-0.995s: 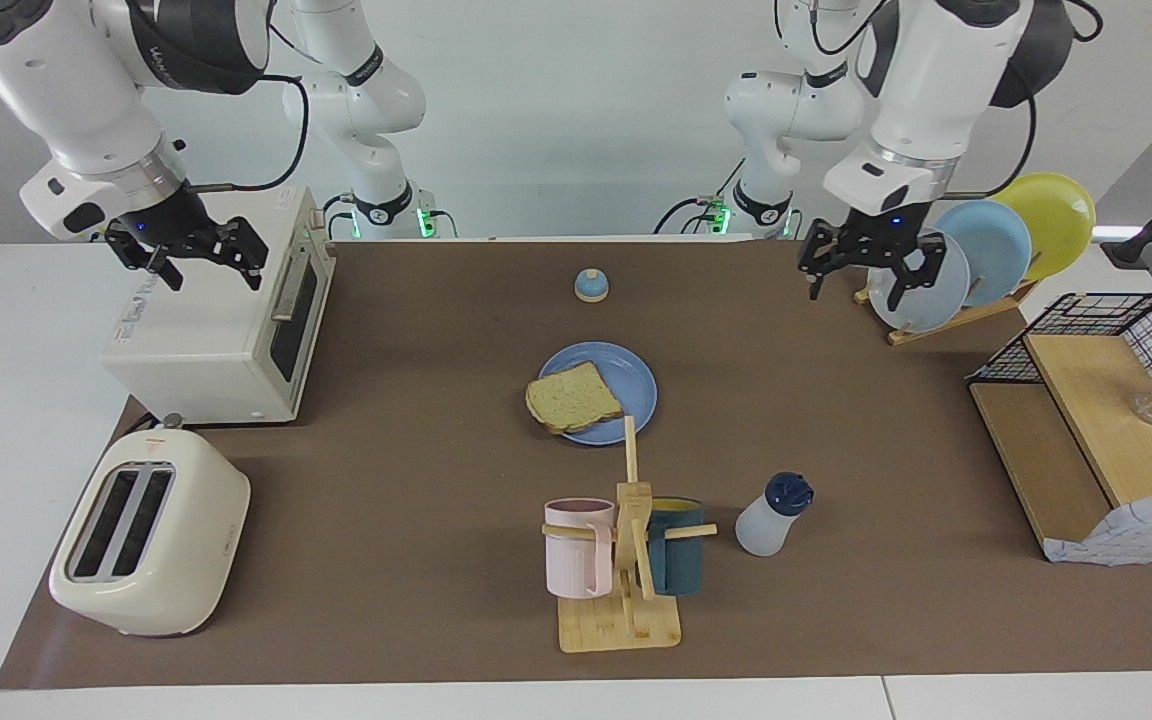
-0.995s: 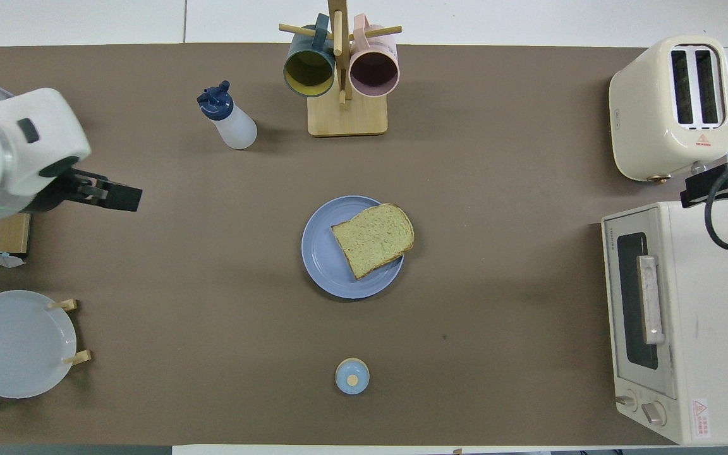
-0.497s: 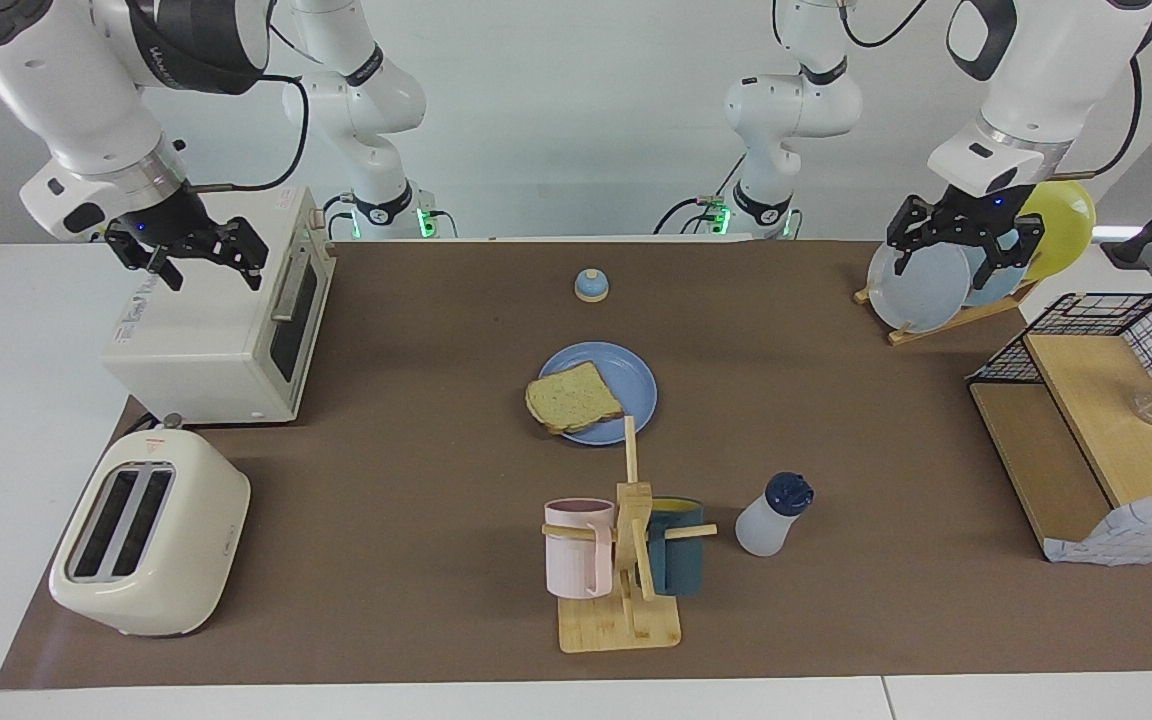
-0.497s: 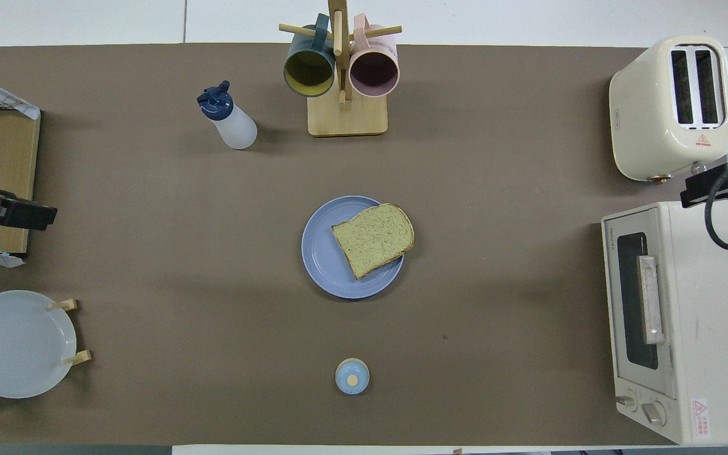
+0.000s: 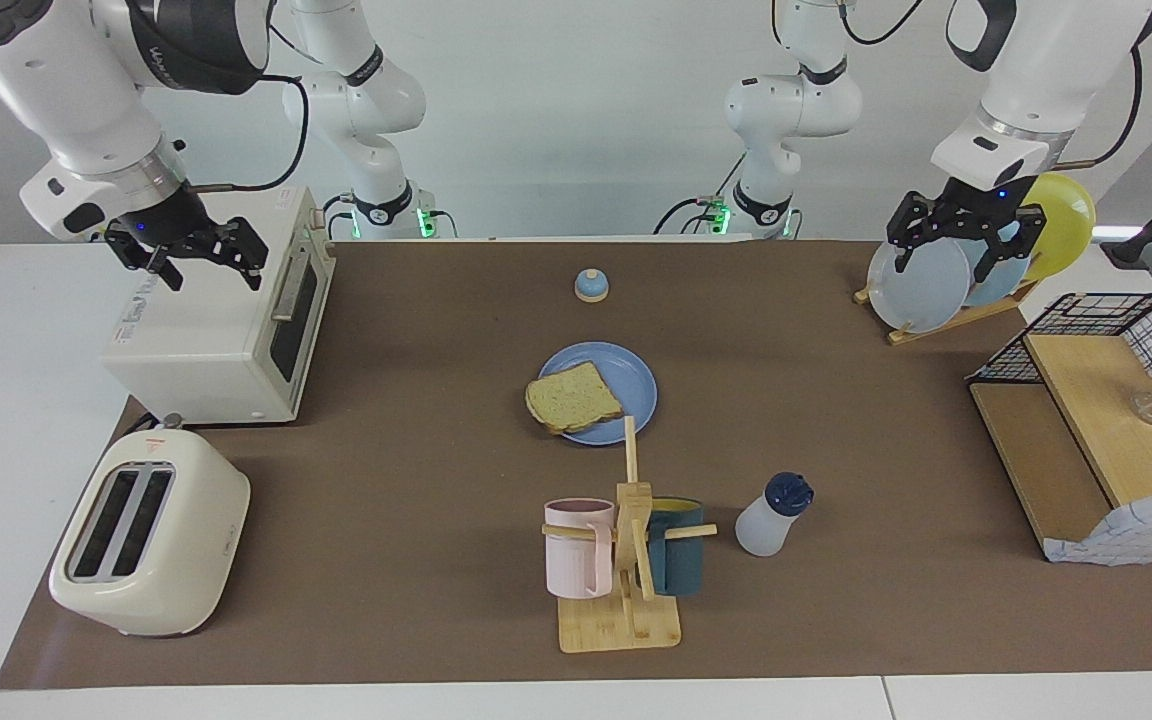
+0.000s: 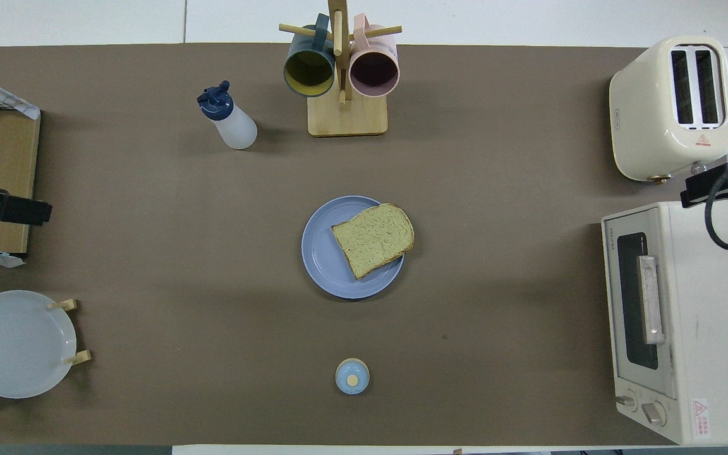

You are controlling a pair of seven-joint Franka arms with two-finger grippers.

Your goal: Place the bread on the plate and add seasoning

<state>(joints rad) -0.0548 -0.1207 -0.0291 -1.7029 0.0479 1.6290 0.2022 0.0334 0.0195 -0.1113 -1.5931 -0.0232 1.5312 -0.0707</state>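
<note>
So far we count the first half done: the bread [image 6: 373,239] lies on the plate [image 6: 325,259] mid-counter, one corner overhanging the rim toward the right arm's end. We judge the seasoning [image 6: 227,117] still unused; it stands capped, farther from the robots, beside the mug rack [image 6: 345,114], which crowds that reach. Our left gripper [image 5: 964,238] hangs over the wooden crate, jaws apart and empty; the right gripper [image 5: 198,257] waits over the toaster oven [image 5: 206,340], jaws apart too
</note>
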